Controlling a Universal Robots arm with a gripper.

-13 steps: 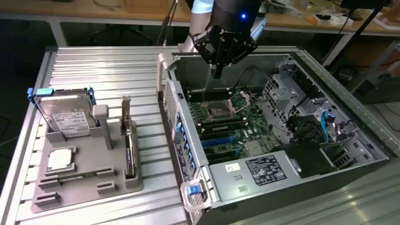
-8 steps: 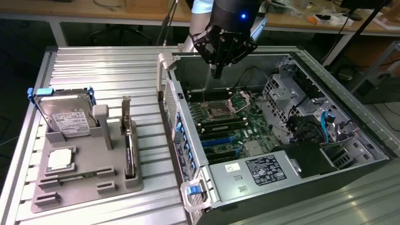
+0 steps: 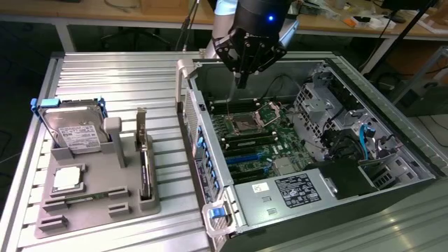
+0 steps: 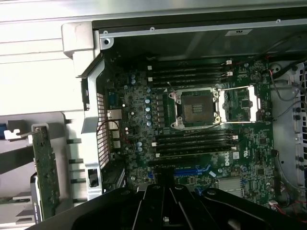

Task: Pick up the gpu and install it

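Overhead, the claw [image 3: 242, 80] is hanging clenched, gripping nothing, above the open computer case [image 3: 201, 134] and its motherboard [image 3: 255, 142]. The gpu [image 3: 145, 170] is standing on edge in a grey holder [image 3: 98, 206] on the counter [image 3: 119, 79], just beside the case on the exterior view's left, well apart from the claw. A hard drive [image 3: 73, 131] is standing in the same holder, and the case wall is rising between card and motherboard.

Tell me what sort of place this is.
Probably a robotics lab or workshop: an open computer case on a metal table, a hard drive and gpu standing in a holder, cluttered workbenches behind.
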